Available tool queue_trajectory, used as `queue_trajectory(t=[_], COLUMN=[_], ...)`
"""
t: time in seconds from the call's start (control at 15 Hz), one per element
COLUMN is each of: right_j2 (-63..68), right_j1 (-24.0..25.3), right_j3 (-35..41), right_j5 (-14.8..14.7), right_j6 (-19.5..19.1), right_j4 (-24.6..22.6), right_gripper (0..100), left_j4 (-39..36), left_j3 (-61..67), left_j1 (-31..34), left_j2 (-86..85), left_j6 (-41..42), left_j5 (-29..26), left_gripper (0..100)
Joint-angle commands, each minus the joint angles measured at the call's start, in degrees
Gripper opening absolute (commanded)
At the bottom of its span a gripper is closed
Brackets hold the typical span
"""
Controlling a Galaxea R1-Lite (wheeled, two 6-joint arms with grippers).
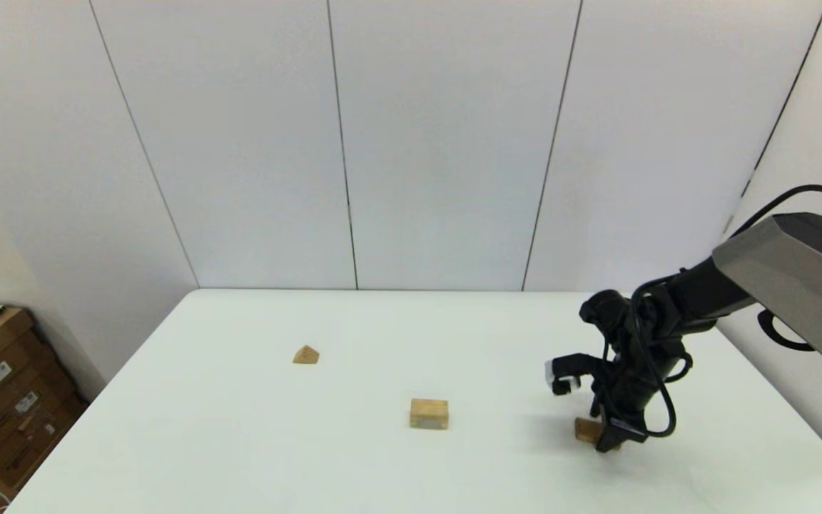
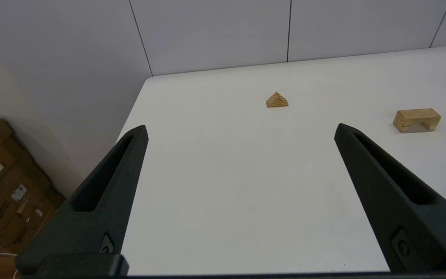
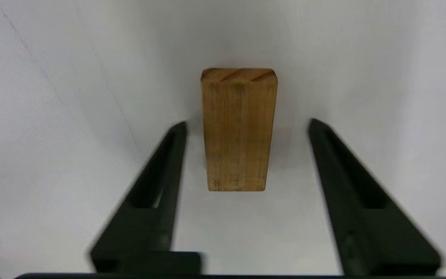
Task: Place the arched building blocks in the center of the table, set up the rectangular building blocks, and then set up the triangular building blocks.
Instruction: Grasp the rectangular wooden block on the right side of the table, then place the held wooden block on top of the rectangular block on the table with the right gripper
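Rectangular block (image 3: 238, 130) lies flat on the white desk (image 1: 240, 442) at the robot's right, w/ the right gripper (image 1: 607, 439) lowered over it. Head view: only a tan corner of the slab shows beside the black wrist; fingers hidden by the arm, so their spread cannot be read there. Right wrist view: whole top face of the slab visible, long axis running away from the camera. Right fingers (image 3: 161, 186) stand apart, one on each long side of the slab, w/ a clear strip of desk between each finger and the wood; no contact. Fingertips reach about midway along the slab's length.

Arched block (image 1: 429, 413) sits near desk centre, upright on its two feet. Head view gives only a boxy outline w/ a greyish lower edge; left wrist view shows the hollow as an open arch. Triangular block (image 1: 306, 355) rests peak-up, further back and to the robot's left, well apart from the arch.

Left gripper (image 2: 240, 130) does not appear in head view; its own wrist view shows the fingers spread wide above bare desk, holding nothing.
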Motion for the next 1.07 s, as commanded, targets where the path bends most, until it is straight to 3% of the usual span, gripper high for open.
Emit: queue_trajectory(t=[0.07,0.53,0.93,1.07], right_j2=[-0.1,-4.6,-11.0,-10.8], right_j1=[0.0,1.3,11.2,16.1], right_j3=[0.0,0.1,-1.0,-3.5], right_j5=[0.1,0.3,0.1,-0.2], right_j6=[-0.4,0.2,8.2,13.8], right_j4=[0.2,0.8,1.1,2.2], right_gripper=[0,0,0,0], left_j4=[0.0,0.0,0.0,0.0], left_j3=[0.0,0.0,0.0,0.0], left_j1=[0.0,-0.1,-0.1,0.0], left_j2=[0.1,0.1,0.1,0.1], left_j6=[0.0,0.0,0.0,0.0], left_j5=[0.0,0.0,0.0,0.0], left_gripper=[100,100,100,100])
